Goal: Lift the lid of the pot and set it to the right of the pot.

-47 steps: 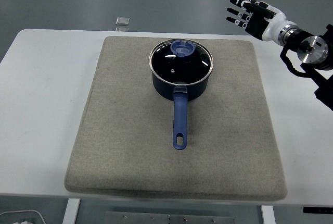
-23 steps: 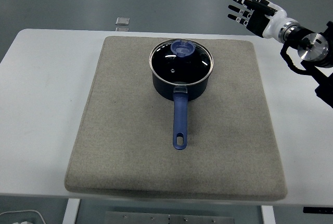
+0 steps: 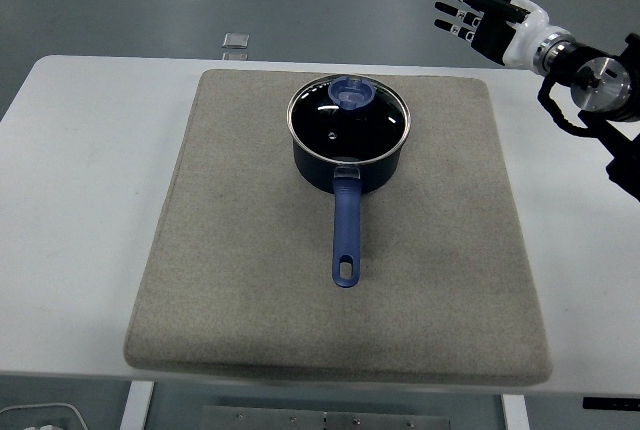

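The right robot hand (image 3: pixel 478 16) was up high past the far right corner of the grey mat (image 3: pixel 338 220); its fingers were spread wide and held nothing; the pot lid (image 3: pixel 349 115) (glass, with a blue knob) sat on the blue pot (image 3: pixel 347 162); the pot stood on the mat on the white bench (image 3: pixel 80 190).

black-fingered right hand (image 3: pixel 487 18), white wrist; black arm (image 3: pixel 600 100), silver joint

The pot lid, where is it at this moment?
In the head view, the glass pot lid sits closed on the dark blue pot, toward the far middle of the grey mat, well left of the open right hand.
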Robot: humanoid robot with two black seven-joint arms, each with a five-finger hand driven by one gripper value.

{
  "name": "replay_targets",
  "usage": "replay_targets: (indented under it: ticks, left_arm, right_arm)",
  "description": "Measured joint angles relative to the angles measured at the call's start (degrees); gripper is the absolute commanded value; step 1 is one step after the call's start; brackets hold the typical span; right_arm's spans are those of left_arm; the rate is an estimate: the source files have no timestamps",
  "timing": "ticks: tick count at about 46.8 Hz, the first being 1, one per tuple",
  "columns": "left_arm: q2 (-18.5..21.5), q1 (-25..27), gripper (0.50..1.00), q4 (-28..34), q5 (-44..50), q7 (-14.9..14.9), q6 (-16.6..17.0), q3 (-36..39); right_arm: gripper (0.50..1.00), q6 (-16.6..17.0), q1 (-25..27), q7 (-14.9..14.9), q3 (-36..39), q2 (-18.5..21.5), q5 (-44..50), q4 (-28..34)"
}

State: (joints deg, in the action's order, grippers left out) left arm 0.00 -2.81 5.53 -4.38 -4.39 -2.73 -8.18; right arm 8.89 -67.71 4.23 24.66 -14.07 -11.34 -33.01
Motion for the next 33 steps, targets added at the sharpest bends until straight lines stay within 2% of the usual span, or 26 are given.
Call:
replay_targets:
  ticks: [21, 33]
  left_arm:
    - [0.0, 0.0, 1.000, 0.0, 0.0, 0.0, 0.0, 0.0]
    - [0.0, 0.0, 1.000, 0.0, 0.0, 0.0, 0.0, 0.0]
  right_arm:
    - [0.924, 0.1, -1.3, 0.1, -0.6, -0.8, 4.2, -2.1]
    - [0.924, 0.1, -2.3, 0.1, -0.6, -0.8, 14.7, -4.0]
